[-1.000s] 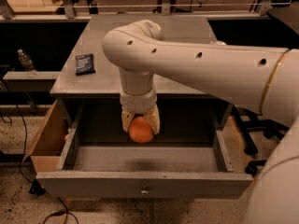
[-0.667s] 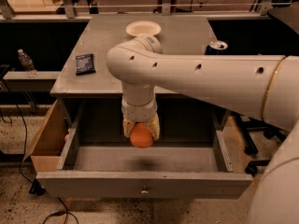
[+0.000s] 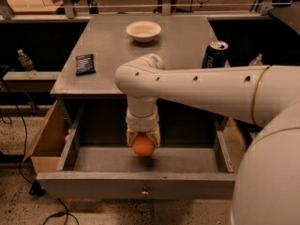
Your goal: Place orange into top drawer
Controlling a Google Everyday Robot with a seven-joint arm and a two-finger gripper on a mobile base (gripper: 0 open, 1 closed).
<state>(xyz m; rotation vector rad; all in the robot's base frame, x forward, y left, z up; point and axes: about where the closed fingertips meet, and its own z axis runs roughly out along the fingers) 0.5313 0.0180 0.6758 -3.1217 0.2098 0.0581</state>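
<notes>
Round plain orange fruit (image 3: 143,147): above open wide grey top drawer (image 3: 187,159), in gripper (image 3: 143,140), jaws clamped on it. Placing step. I judge next: lower, release.

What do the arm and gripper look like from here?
The arm has smooth, rounded cream-white segments with a row of small dark holes and a thin gold ring near the body end. No cables show. The gripper, over the open top drawer, is short and cream, closed around the orange.

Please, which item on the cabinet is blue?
The blue metal can at right; round bowl is white, flat packet black. Gripper holds orange over open drawer.
</notes>
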